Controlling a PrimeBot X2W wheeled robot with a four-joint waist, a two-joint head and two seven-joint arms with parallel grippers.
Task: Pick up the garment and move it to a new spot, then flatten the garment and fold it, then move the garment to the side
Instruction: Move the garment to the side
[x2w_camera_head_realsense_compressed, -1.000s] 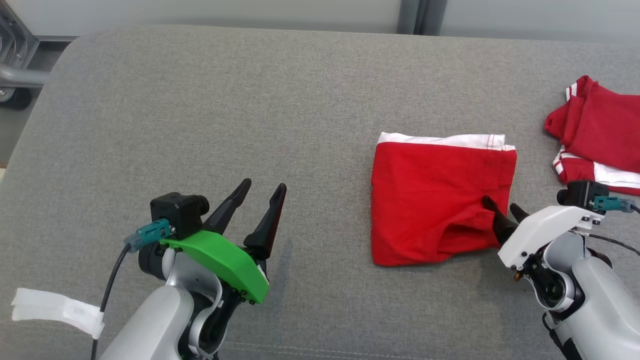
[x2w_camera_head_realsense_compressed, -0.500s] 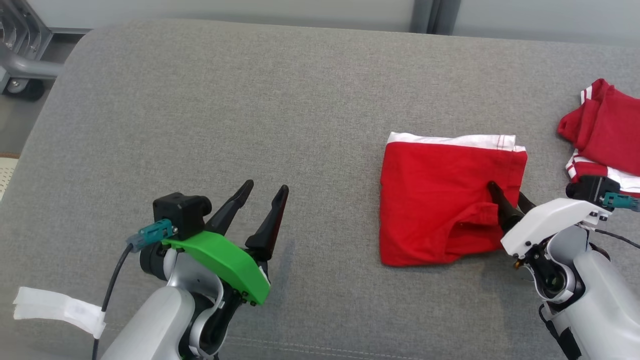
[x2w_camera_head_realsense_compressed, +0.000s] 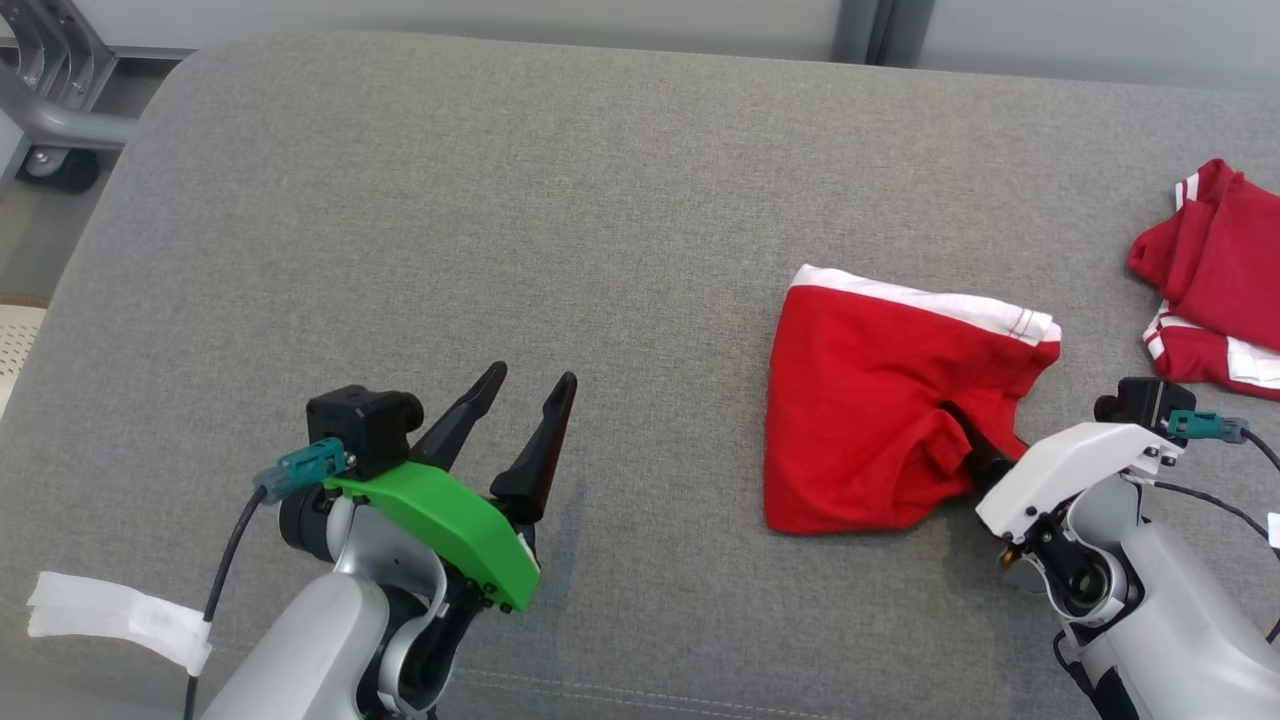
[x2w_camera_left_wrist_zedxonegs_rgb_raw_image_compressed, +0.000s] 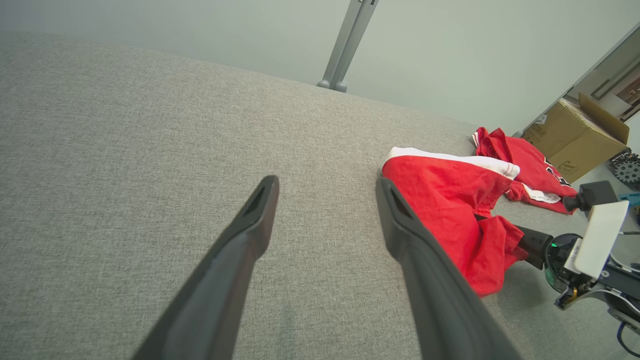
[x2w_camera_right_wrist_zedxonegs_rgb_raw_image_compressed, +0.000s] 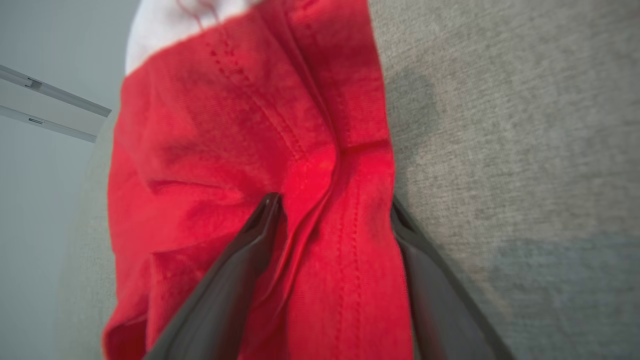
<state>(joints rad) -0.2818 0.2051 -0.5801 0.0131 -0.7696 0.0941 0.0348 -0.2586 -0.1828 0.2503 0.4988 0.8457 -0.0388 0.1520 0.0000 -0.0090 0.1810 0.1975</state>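
Garment (x2w_camera_head_realsense_compressed: 860, 400) nr other red clothes (x2w_camera_head_realsense_compressed: 1215, 270)

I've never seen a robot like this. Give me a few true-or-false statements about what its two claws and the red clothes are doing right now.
1. The left gripper holds nothing; its dark fingers stand apart over the grey fabric surface. True.
2. The folded red garment with a white band lies under the left gripper. False: it lies by the right gripper, whose fingers stand either side of a fold of it.
3. A second red garment with white stripes lies further to the robot's right. True.
4. The two red garments overlap. False: bare grey fabric separates them in the head view.
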